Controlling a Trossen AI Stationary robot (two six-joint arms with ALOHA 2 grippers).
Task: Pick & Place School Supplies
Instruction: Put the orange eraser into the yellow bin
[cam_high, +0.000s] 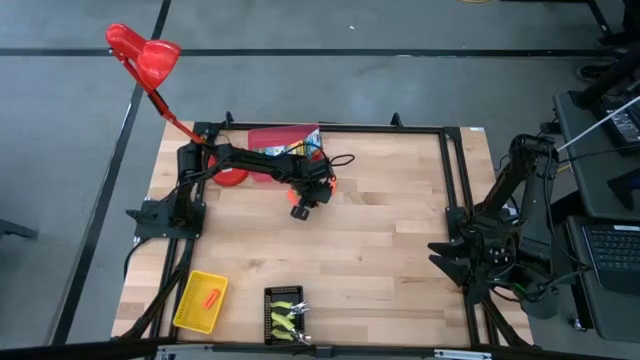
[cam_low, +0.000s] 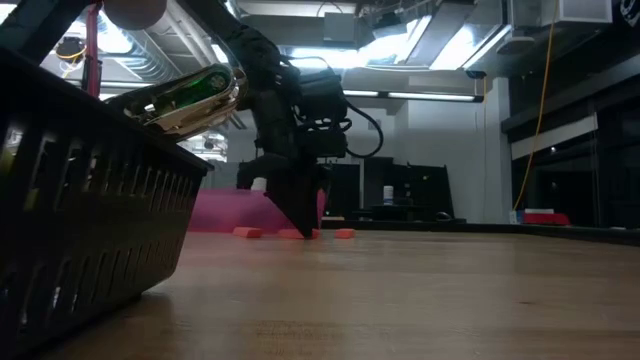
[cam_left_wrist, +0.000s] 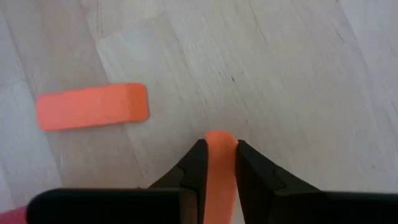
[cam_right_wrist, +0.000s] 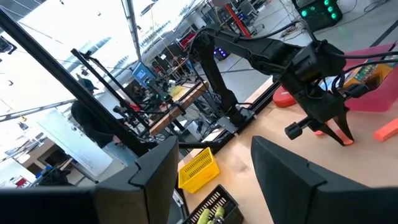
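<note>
Left gripper is pinching an orange piece on the table, securing it for lifting; another piece is lying beside.

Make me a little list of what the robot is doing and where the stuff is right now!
left gripper: down at the table, fingers pinching an orange piece
other orange piece: flat on the wood, beside it
right gripper: open, waiting at the table's right side
yellow tray: near edge, one orange piece inside
black tray: yellow-green-handled tools inside
</note>
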